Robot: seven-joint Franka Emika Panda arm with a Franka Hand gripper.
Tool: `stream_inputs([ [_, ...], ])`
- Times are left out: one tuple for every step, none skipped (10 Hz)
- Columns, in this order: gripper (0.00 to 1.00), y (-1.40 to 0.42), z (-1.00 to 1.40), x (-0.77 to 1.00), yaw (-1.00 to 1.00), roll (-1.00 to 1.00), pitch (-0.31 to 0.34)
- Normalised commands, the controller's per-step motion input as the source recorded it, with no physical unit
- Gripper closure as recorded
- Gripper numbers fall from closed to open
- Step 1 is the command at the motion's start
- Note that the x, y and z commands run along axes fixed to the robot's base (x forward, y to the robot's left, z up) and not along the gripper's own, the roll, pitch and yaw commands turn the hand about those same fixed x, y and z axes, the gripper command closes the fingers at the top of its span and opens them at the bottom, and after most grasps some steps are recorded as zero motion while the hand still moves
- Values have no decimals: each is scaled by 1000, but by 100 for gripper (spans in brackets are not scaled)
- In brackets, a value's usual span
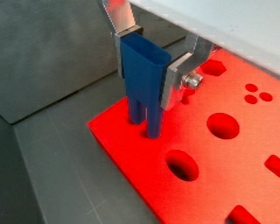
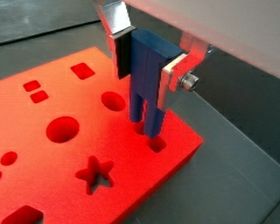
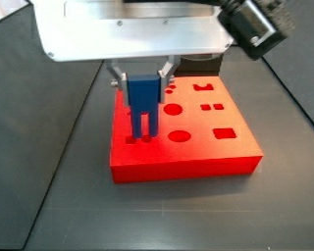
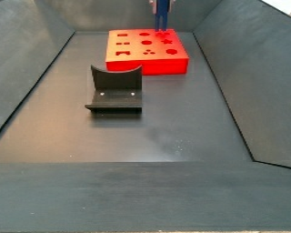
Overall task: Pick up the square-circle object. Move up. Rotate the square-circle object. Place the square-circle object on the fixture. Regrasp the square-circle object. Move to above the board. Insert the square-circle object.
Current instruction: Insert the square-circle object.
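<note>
While the peg hangs over the red block, the findings stand as follows.

Step in hand: insertion, judged the last step; the square-circle object (image 1: pixel 143 77) stands upright at a corner of the board (image 1: pixel 224 175), its two prongs just above the board's top face; placing on the fixture and regrasping appear done.

Gripper: the gripper (image 1: pixel 152 63) hangs directly above that corner of the board; its silver fingers (image 2: pixel 175 72) are pressed against the flat sides of the blue head, pinching it; no gap shows between pad and plastic in both wrist views.

Task piece: held over the board's edge region, well apart from the fixture (image 4: pixel 114 89), which stands empty on the floor beside the board in a side view.

Next move: a straight descent onto the board, prongs kept square to their holes; any tilt or twist is likely to jam them on the rims; release only once the head sits down on the board.

Hidden or unclear: the holes under the prong tips are partly covered by the prongs themselves; how high the prongs hang cannot be told exactly; in a side view the gripper body (image 3: pixel 133 29) fills the space above the board and cuts off the arm; in the side view showing the fixture only the peg's lower part (image 4: pixel 163 16) shows above the board, the fingers mostly out of frame.
</note>
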Motion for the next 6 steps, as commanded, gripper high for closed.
stream_inputs([
  [100, 0, -226, -120, 37, 141, -116],
  [100, 0, -246, -154, 51, 177, -111],
  [100, 0, -174, -143, 54, 157, -93],
  [100, 0, -146, -106, 54, 130, -90],
  [100, -49, -334, -11, 57, 146, -129],
  [100, -197, -557, 86, 17, 203, -130],
])
